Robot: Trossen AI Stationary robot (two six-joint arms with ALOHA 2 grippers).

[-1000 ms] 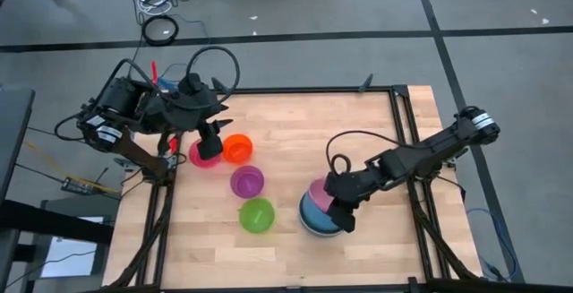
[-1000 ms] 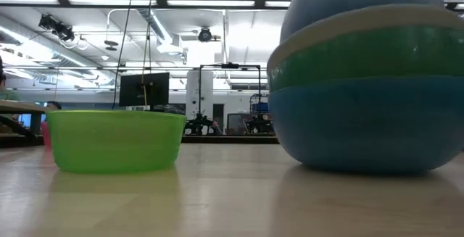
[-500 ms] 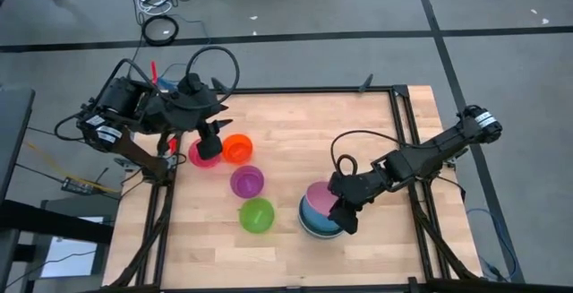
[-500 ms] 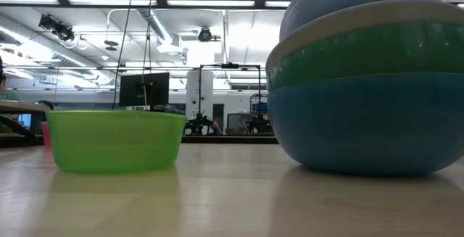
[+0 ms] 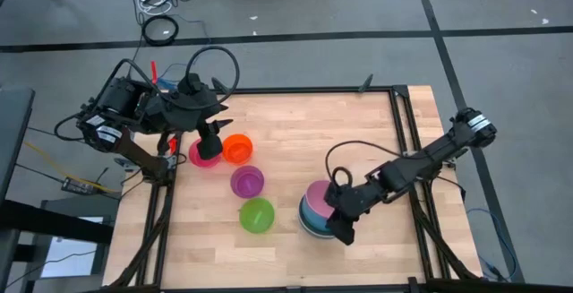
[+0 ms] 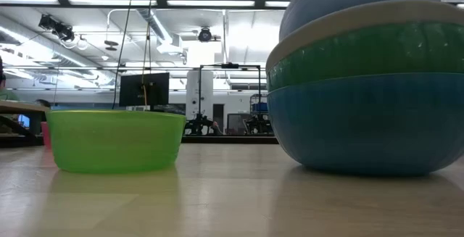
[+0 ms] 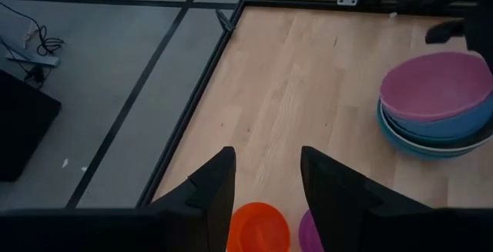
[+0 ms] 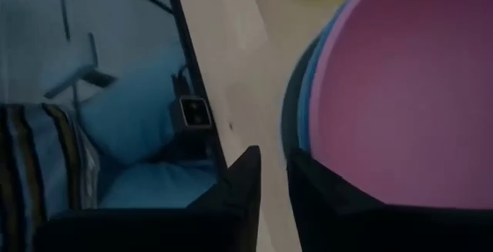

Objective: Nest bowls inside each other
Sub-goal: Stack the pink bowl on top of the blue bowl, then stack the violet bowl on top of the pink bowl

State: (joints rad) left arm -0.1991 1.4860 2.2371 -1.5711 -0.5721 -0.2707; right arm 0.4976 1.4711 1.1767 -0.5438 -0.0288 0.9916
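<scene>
A stack of nested bowls (image 5: 315,211), pink on top of blue, stands near the table's near edge; in the low view the stack (image 6: 370,92) shows blue, green and white layers. Loose bowls rest on their bases: green (image 5: 256,215), purple (image 5: 247,182), orange (image 5: 237,148), magenta (image 5: 195,154). My right gripper (image 5: 343,230) is at the stack's near right rim, its fingers (image 8: 308,186) a narrow gap apart with bare table between them. My left gripper (image 7: 266,186) hangs open above the magenta and orange bowls. My right gripper slants down beside the stack's rim (image 8: 291,121), with one finger in front of the pink bowl (image 8: 400,90). I cannot tell whether that finger touches the stack.
The wooden table has a dark metal frame (image 5: 398,132) around it. Free wood lies at the far right (image 5: 340,118) and along the near edge. Cables and a grey floor lie beyond the far edge.
My right gripper has slid toward the table's near edge along the stack's right rim and sunk a little. The loose bowls have stayed where they were.
</scene>
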